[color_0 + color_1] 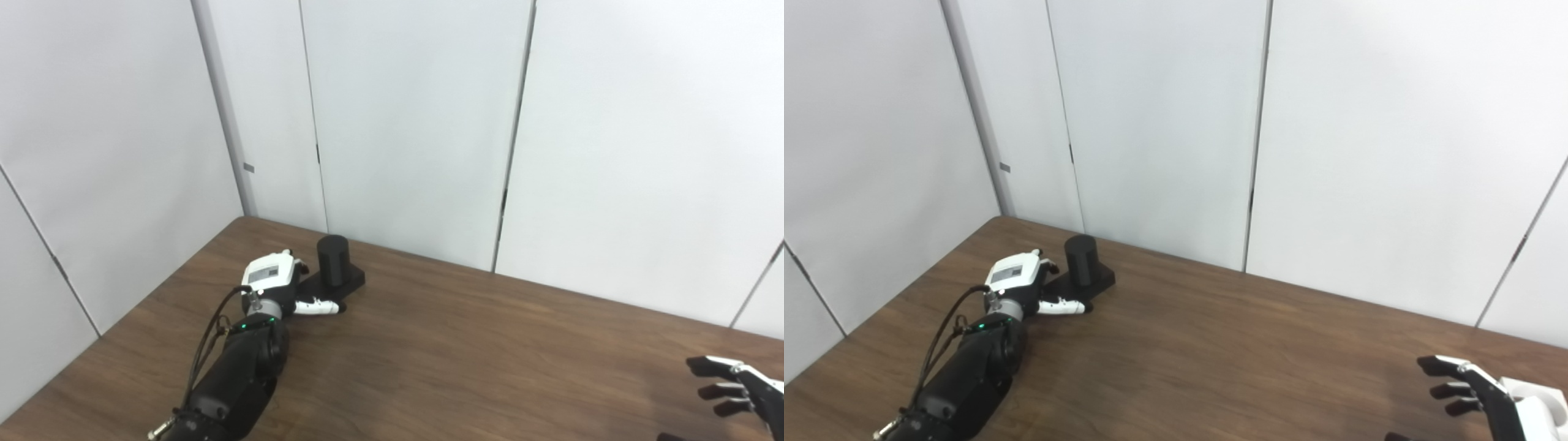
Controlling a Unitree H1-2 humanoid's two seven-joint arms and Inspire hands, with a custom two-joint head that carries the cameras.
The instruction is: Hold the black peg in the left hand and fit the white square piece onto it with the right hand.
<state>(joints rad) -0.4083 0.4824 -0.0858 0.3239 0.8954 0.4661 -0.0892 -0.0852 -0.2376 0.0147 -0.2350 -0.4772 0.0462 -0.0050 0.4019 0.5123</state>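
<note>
Black peg [332,260] — a smooth matte cylinder standing upright on a flat, rectangular black base, its long axis vertical, flat top facing up. It sits near the far left corner of the surface [465,361], a dark brown wood-grain top, close to the plain white wall panels [410,122] behind.

Left hand [278,285] — a white glossy shell with black-tipped white fingers on a black forearm with looped cables and a small green light at the wrist. It lies at the left edge of the peg's base; one white-and-black finger stretches along the base's front edge, another tip shows at the rear. The hand's own body hides where the fingers meet the base, so whether it has closed on the base cannot be told.

Right hand [1476,392] — at the lower right corner, cut off by the picture's edge; black fingers spread apart, pointing left, with nothing between them.

White square piece [1540,398] — partly visible in the right eye view just behind the right hand; its outline is mostly hidden and cropped.
</note>
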